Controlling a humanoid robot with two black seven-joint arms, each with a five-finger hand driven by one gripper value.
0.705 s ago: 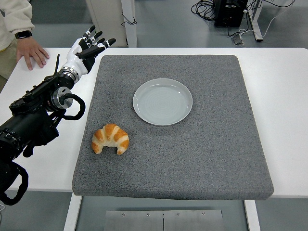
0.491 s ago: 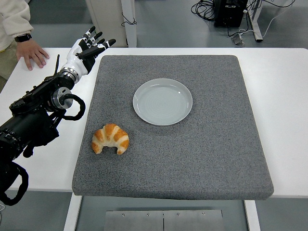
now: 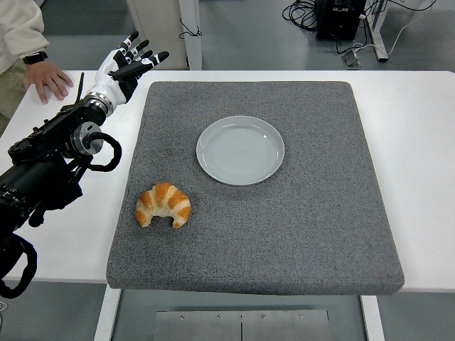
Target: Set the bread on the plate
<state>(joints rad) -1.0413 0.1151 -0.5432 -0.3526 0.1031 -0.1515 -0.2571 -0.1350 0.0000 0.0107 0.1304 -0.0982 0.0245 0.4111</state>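
A golden croissant [image 3: 163, 204] lies on the grey mat [image 3: 284, 227] near its front left corner. A round pale plate [image 3: 240, 150] sits on the mat's middle, bare, up and to the right of the bread. My left hand [image 3: 126, 65] hovers over the white table by the mat's far left corner, fingers spread, holding nothing, well away from the croissant. The black left arm [image 3: 50, 163] runs down along the left edge. The right arm does not show.
A person's hand [image 3: 48, 77] with a watch rests flat on the table at the far left, close behind my left hand. White table [image 3: 419, 142] surrounds the mat. Cables and a black box [image 3: 340, 18] lie on the floor beyond.
My left hand and arm have drifted slightly left and away, toward the table's far left. The croissant and plate have not moved.
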